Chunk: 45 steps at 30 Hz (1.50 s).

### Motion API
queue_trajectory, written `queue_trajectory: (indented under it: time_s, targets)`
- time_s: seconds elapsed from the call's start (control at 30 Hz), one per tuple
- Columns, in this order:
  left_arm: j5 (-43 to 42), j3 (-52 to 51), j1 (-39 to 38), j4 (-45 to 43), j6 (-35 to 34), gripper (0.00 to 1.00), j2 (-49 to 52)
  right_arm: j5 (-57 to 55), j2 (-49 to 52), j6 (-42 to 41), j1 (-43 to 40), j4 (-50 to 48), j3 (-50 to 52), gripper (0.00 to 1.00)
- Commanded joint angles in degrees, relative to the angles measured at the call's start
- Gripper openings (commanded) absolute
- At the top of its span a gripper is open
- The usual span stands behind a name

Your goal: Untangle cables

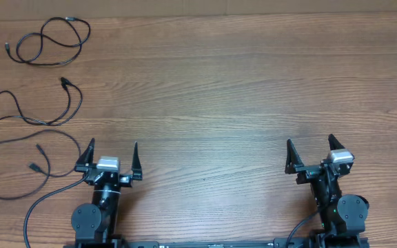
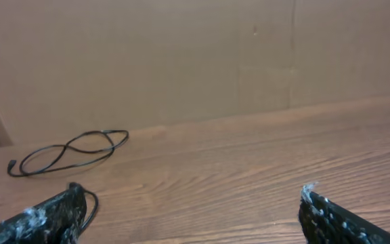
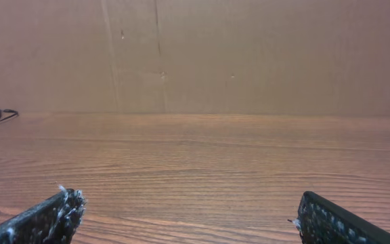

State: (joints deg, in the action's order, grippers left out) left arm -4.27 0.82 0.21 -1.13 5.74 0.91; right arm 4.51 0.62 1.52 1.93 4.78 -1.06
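Brown wood-grain covers the surface [image 1: 219,83], and three thin black cables lie on it, all placed here by the left pincer [image 1: 114,145]. That pincer rests at the near edge with its two fingers spread wide and nothing between them.

The nearest cable [image 1: 54,131] lies just to the left of the left pincer. One long strand arcs close past its left fingertip, and two small plug ends sit inside the loose loop further left. I cannot tell whether the strand touches the finger.

The middle cable [image 1: 47,122] lies beyond and to the left of the left pincer. It forms an open loop, with a plug end pointing away at its far right. It is apart from the other two.

The farthest cable [image 1: 41,36] sits well beyond the left pincer, also to its left, and is curled into a figure-eight with a plug at its left tip. In the left wrist view it shows as that same flat loop ahead and to the left, close to a plain tan wall [image 2: 181,54].

A thicker black wire [image 1: 29,213] curves from the arm behind the left pincer toward the near edge.

The right pincer [image 1: 310,140] stands far to the right of the left pincer. Its fingers are equally wide apart and hold nothing, over bare wood.
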Motion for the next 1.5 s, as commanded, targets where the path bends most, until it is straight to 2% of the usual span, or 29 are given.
queue_trajectory:
  time_s: [0.0, 0.2, 0.37, 0.47, 0.93, 1.1, 1.47]
  targets:
    - [0.44, -0.55, 0.79, 0.00, -2.19, 0.99, -0.74, 0.09, -0.39, 0.07, 0.26, -0.22, 0.59, 1.00]
    - [3.30, -0.55, 1.68, -2.58, -8.50, 1.00, -0.74, 0.09, -0.39, 0.07, 0.26, -0.22, 0.59, 1.00]
    - [4.72, -0.55, 1.66, -1.57, -8.55, 0.99, -0.74, 0.09, -0.39, 0.07, 0.26, -0.22, 0.59, 1.00]
    - [4.79, -0.52, 1.66, 5.84, -8.28, 1.00, -0.72, 0.09, -0.39, 0.07, 0.26, -0.22, 0.59, 1.00]
    - [4.26, -0.55, 0.87, 5.70, -8.70, 1.00, -0.72, 0.09, -0.39, 0.07, 0.26, -0.22, 0.59, 1.00]
    - [4.50, -0.52, -0.28, 5.75, -4.22, 1.00, -0.72, 0.09, -0.39, 0.07, 0.26, -0.22, 0.59, 1.00]
    - [4.70, -0.55, -0.24, 5.81, -6.10, 0.99, -0.72, 0.09, -0.39, 0.07, 0.26, -0.22, 0.59, 1.00]
